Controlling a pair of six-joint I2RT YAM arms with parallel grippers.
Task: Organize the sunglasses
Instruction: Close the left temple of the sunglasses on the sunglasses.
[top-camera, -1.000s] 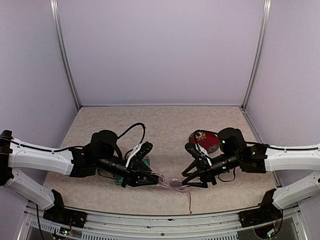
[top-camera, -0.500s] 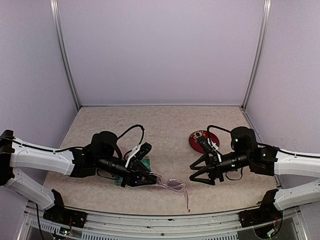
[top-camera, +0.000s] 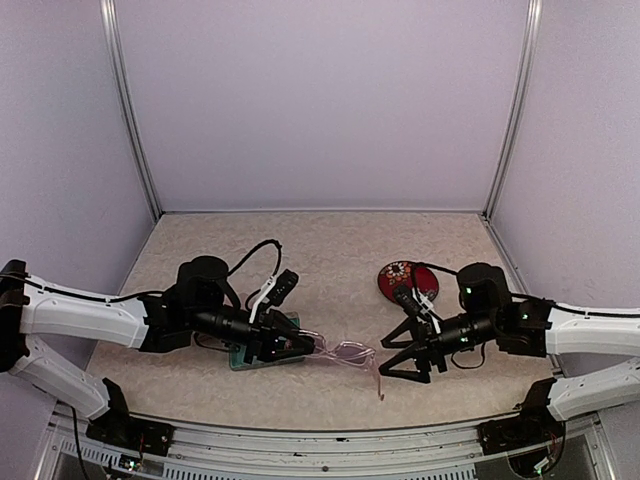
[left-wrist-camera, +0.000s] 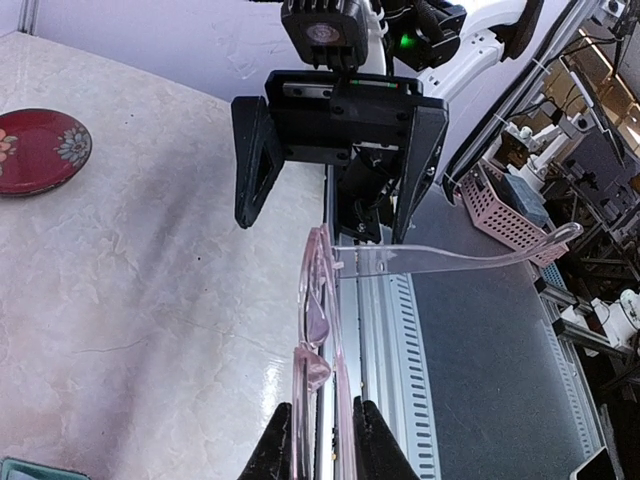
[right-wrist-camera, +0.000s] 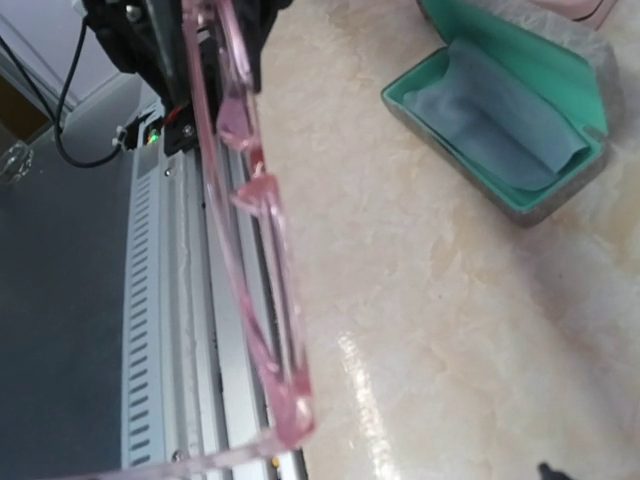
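Note:
The pale clear-pink sunglasses (top-camera: 347, 352) hang well above the table near the front edge, and my left gripper (top-camera: 300, 346) is shut on one end of the frame. In the left wrist view the sunglasses (left-wrist-camera: 318, 330) stand edge-on between my fingertips (left-wrist-camera: 283, 450), with one slim arm (left-wrist-camera: 460, 260) sticking out to the right. My right gripper (top-camera: 392, 361) stands open a little to the right of the glasses, with nothing in it. In the right wrist view the sunglasses (right-wrist-camera: 250, 250) cross the left side; that gripper's own fingers barely show.
An open case (right-wrist-camera: 510, 130) with teal lining and a light-blue cloth lies on the table below my left arm (top-camera: 262, 357). A round red disc with a flower pattern (top-camera: 405, 281) sits behind my right gripper. The table's metal front rail (top-camera: 320, 440) is close.
My right gripper has drawn back to the right, away from the glasses, and its jaws have spread wide. The left gripper still holds the glasses, now slightly farther back.

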